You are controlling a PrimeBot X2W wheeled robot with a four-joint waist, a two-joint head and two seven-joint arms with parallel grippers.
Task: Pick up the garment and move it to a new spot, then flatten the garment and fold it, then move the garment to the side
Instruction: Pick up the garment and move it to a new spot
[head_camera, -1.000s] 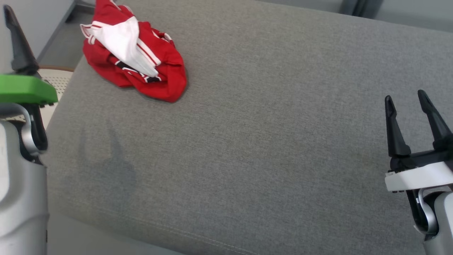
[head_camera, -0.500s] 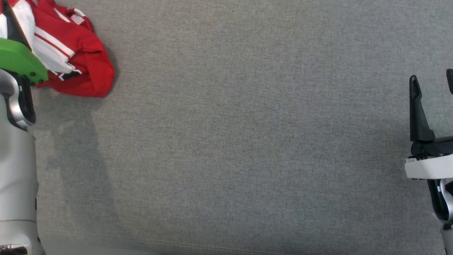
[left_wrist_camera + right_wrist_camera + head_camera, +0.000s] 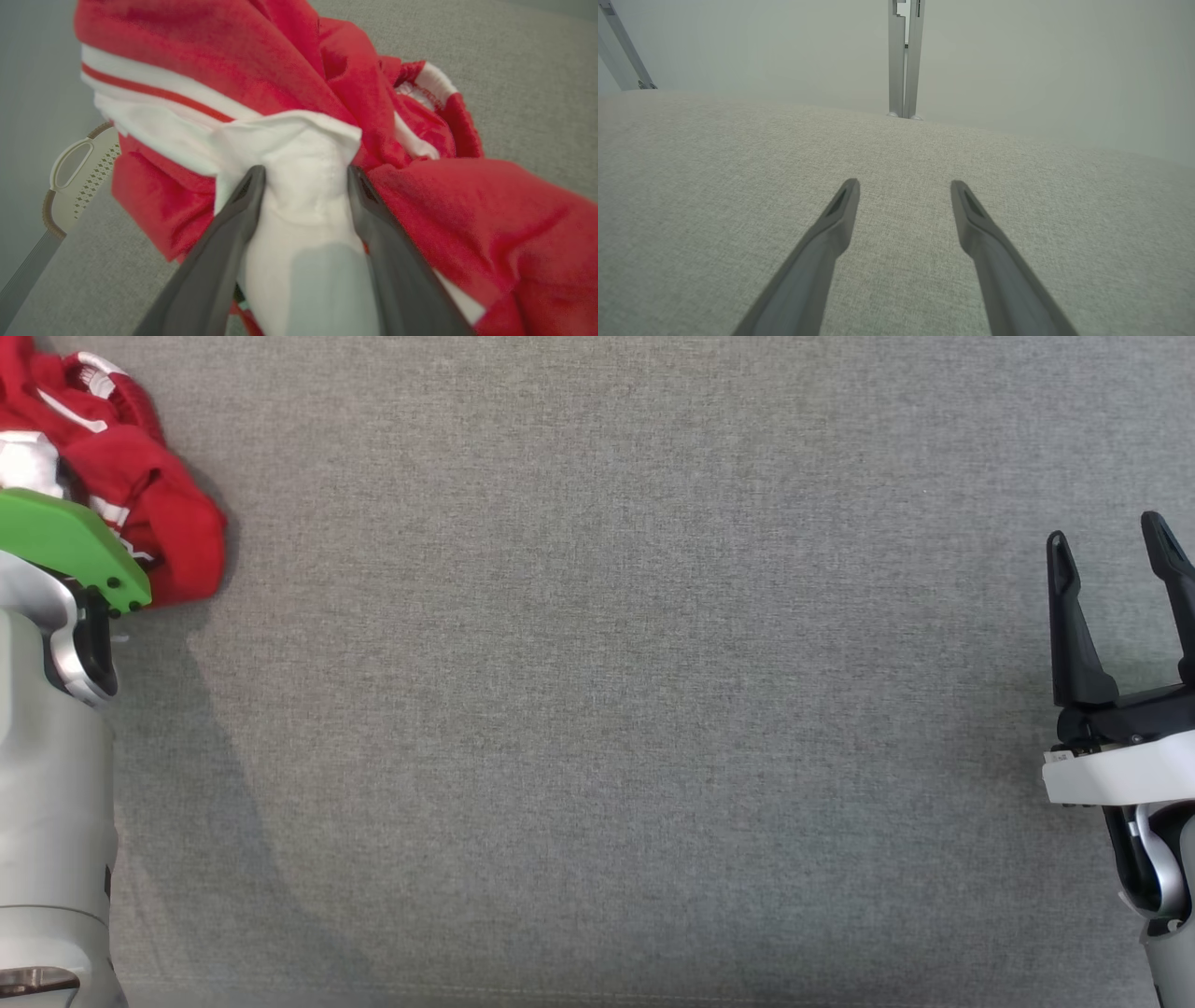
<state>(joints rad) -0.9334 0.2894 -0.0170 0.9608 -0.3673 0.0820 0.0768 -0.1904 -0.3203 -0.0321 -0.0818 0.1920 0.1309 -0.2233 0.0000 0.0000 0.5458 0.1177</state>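
Observation:
The garment (image 3: 154, 509), red with white panels and stripes, lies crumpled at the far left of the grey cushion (image 3: 607, 709). In the head view my left arm's green wrist plate (image 3: 65, 551) covers its near edge. The left wrist view has my left gripper (image 3: 303, 175) pushed into the garment (image 3: 280, 56), its fingers (image 3: 233, 219) standing wide on either side of a bunched white fold that fills the gap. At the right edge, my right gripper (image 3: 1106, 534) hovers open over bare cushion, and its wrist view has the right gripper (image 3: 903, 186) with nothing between the fingers.
A cream perforated basket (image 3: 74, 182) with a handle sits below the cushion's left edge, beyond the garment. A grey metal post (image 3: 903, 56) stands against the wall behind the cushion's far edge.
The head camera has swung, so the garment now sits at the top left corner. My left gripper has gone from beside the garment into it, and its fingers have drawn in slightly.

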